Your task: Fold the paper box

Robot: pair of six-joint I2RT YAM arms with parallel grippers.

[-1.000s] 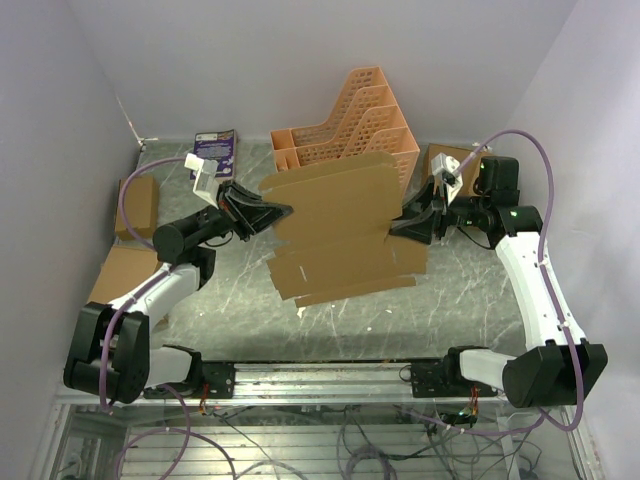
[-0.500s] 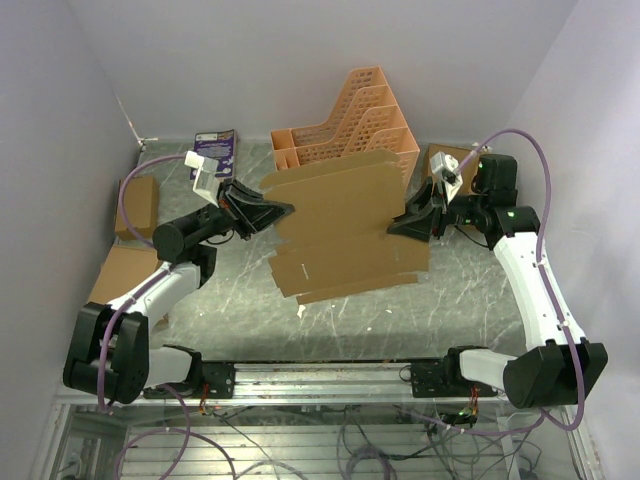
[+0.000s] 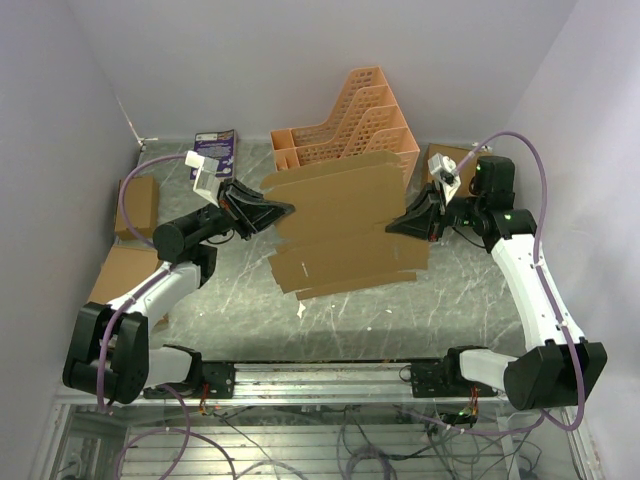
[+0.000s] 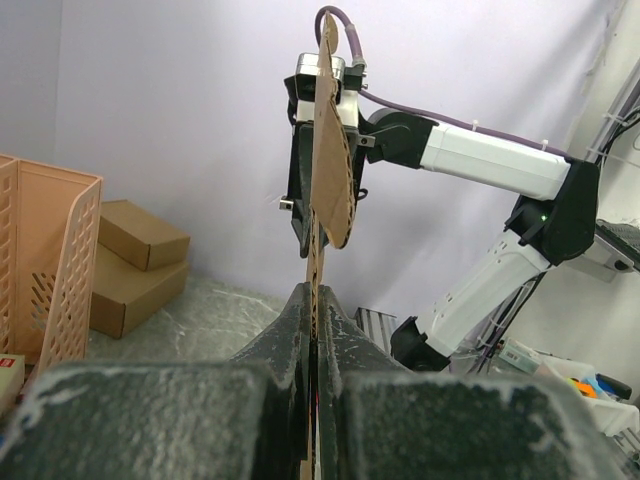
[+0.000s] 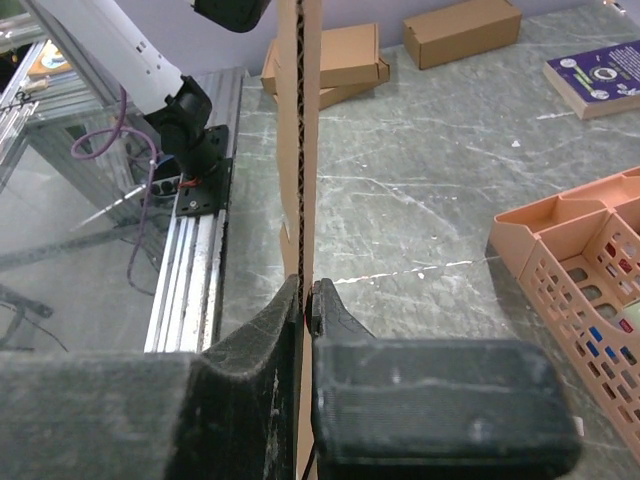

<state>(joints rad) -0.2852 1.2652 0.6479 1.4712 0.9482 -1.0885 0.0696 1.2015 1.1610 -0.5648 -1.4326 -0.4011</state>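
Centre: flat brown cardboard die-cut sheet [image 3: 345, 225] held above the grey marbled surface [image 3: 450, 290], left gripper [image 3: 287, 210] clamping its left edge, right gripper [image 3: 392, 226] its right edge. Behind it: orange plastic lattice rack [image 3: 345, 120]. Back left: purple book [image 3: 215, 152]. Far left: brown cardboard boxes [image 3: 137, 207].

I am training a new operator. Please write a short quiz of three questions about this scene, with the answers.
1. True or false: only the left tool holds the sheet.
2. Choose one. What stands behind the sheet, by the back wall? A: an orange rack. B: a metal bowl. C: a desk lamp.
3. Fill in the gap: in the top view, the purple book lies to the ___ of the rack.

Key
1. False: the right tool is shut on the opposite edge.
2. A.
3. Left.
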